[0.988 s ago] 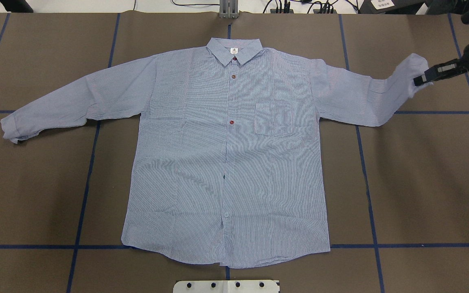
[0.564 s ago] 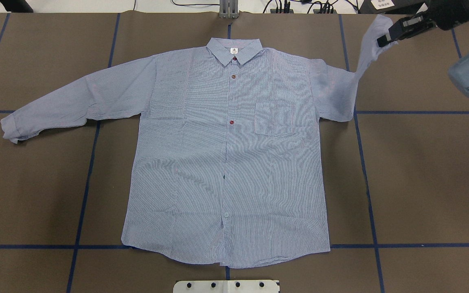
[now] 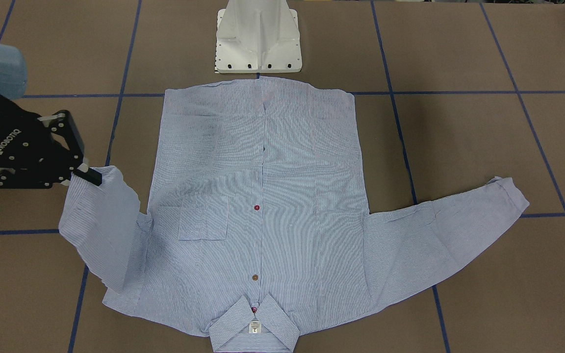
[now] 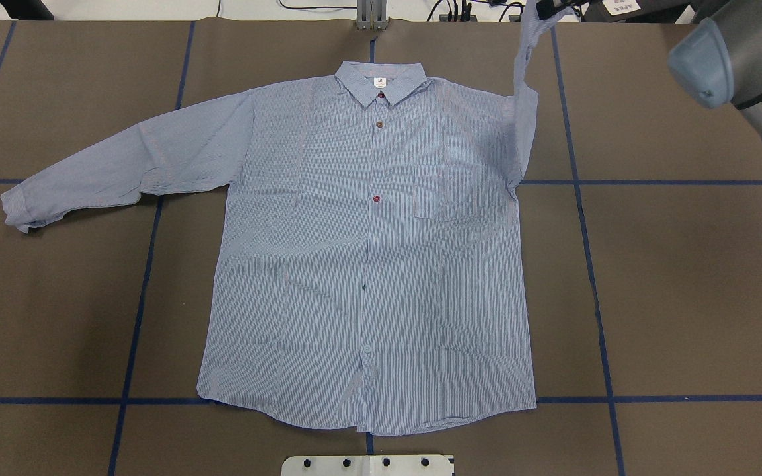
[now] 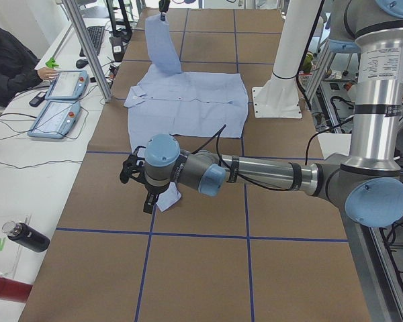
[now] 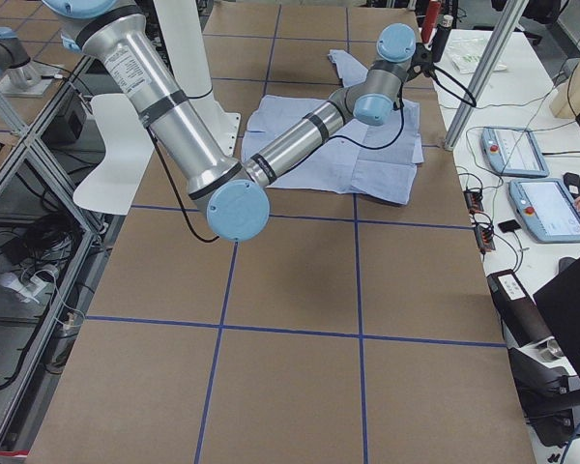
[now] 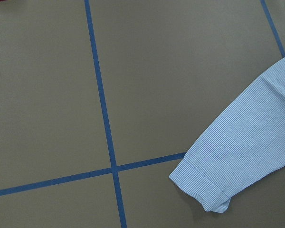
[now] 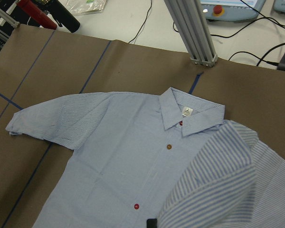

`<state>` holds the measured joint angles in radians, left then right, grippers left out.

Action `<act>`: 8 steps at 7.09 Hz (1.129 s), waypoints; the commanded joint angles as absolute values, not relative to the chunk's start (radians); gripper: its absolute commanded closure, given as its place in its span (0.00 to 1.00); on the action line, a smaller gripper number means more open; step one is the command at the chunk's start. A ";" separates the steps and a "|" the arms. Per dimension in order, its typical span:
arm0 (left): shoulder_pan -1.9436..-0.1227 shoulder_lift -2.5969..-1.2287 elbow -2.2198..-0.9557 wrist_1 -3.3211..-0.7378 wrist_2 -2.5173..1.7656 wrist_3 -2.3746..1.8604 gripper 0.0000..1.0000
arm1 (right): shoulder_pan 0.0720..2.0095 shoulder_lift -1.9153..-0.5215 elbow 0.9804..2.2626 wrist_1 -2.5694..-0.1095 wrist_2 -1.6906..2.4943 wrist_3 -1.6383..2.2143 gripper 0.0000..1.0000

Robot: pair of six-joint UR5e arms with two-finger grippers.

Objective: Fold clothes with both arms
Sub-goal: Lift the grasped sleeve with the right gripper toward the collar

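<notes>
Blue-and-white finely striped button-up shirt (image 4: pixel 368 264) lies flat, front up, on the brown paper-covered table (image 4: pixel 685 297), collar at the far side. The black two-finger right gripper (image 3: pixel 89 175) is clamped on the cuff of the right sleeve (image 3: pixel 101 220), which hangs raised. The hold appears shallow, so the cuff may slip free, or tension may drag the shoulder askew. For the left gripper (image 5: pixel 149 201), near the left cuff, the fingers are open.

Bright, even light falls from above; shadows under the shirt (image 4: pixel 368 264) are faint. Its fine stripes shimmer with moiré overhead. The sleeve (image 8: pixel 218 190) nearest the right wrist camera looks soft.
</notes>
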<state>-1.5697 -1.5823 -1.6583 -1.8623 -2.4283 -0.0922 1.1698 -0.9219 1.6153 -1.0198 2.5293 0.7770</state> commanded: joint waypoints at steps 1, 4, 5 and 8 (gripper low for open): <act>-1.571 -1.583 -1.652 -1.862 -2.428 -0.095 0.01 | 1.077 -0.835 1.598 -1.051 2.423 0.818 1.00; -1.569 -1.583 -1.649 -1.861 -2.428 -0.095 0.01 | 0.942 -0.715 1.470 -1.072 2.254 0.816 1.00; -1.569 -1.583 -1.649 -1.861 -2.430 -0.097 0.01 | 0.919 -0.689 1.436 -1.072 2.223 0.816 1.00; -1.571 -1.583 -1.646 -1.861 -2.430 -0.098 0.01 | 0.809 -0.620 1.295 -1.072 2.093 0.813 1.00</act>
